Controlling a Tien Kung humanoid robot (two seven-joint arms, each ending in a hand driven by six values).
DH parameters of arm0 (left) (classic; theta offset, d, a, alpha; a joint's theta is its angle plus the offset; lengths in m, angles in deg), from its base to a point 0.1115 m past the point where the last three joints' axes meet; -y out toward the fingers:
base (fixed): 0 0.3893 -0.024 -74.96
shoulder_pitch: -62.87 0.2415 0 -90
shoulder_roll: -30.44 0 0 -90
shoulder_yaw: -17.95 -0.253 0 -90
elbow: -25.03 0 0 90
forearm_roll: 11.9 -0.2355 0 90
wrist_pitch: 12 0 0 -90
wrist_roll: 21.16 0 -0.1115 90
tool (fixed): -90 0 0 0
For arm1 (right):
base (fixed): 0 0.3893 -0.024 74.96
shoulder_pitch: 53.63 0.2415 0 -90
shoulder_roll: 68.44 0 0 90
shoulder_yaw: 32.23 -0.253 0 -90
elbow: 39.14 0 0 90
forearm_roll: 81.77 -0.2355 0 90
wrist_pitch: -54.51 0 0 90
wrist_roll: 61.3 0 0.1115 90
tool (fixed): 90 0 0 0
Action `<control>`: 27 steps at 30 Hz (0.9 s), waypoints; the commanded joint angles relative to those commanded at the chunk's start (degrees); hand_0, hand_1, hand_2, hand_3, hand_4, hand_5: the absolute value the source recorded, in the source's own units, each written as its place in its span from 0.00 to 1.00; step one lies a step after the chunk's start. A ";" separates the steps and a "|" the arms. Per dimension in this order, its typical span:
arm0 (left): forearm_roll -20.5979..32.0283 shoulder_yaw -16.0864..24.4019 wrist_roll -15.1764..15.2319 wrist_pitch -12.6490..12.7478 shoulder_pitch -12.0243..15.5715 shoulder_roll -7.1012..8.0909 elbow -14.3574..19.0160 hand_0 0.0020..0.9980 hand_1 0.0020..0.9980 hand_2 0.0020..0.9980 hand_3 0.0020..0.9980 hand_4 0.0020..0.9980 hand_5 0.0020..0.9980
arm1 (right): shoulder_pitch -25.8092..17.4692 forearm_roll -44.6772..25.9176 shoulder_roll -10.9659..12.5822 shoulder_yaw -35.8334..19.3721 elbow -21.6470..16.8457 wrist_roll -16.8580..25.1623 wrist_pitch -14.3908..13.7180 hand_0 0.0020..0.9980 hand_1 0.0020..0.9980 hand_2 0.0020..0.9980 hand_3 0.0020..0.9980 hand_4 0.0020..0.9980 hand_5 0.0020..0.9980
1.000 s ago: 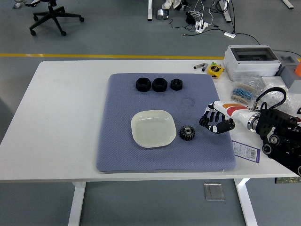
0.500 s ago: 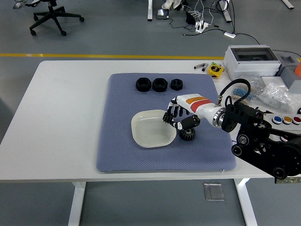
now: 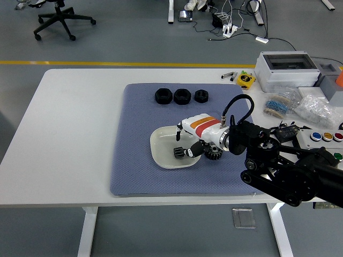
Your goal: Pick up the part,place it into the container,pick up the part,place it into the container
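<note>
My right hand [image 3: 184,149] reaches in from the right and hangs over the right half of the white dish [image 3: 162,142]. Its fingers have opened and let go of a small black part [image 3: 179,153], which is in the dish by the thumb tip. A black gear [image 3: 216,155] lies on the blue mat [image 3: 134,160] right beside the dish's right rim, partly hidden behind my wrist. Three black ring-shaped parts [image 3: 181,96] stand in a row at the mat's far edge. The left arm is out of view.
A grey electrical box [image 3: 284,67], bags of small parts [image 3: 278,104], a yellow item [image 3: 246,79] and a push-button box [image 3: 321,138] crowd the table's right side. My forearm lies across the mat's right part.
My right hand has travelled left from the mat's right edge, passed over the gear and now hangs over the dish. The gear has stayed in place.
</note>
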 joint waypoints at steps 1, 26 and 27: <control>-0.03 0.05 -0.02 0.00 0.03 0.00 0.00 0.83 0.77 0.80 0.57 0.49 0.74 | 0.02 -0.02 0.17 -0.16 0.07 0.02 -0.10 0.74 0.80 0.90 0.94 0.96 0.30; -0.68 0.56 -0.29 -0.16 0.74 0.00 0.00 0.83 0.77 0.80 0.57 0.49 0.73 | -1.52 -1.71 9.21 -6.09 -1.44 -0.44 12.78 0.76 0.77 0.82 0.83 0.93 0.28; -0.64 0.50 -0.30 -0.17 0.80 0.00 0.00 0.83 0.77 0.80 0.57 0.49 0.73 | -1.64 -1.92 8.82 -5.75 -0.91 -0.39 12.79 0.76 0.77 0.82 0.83 0.93 0.28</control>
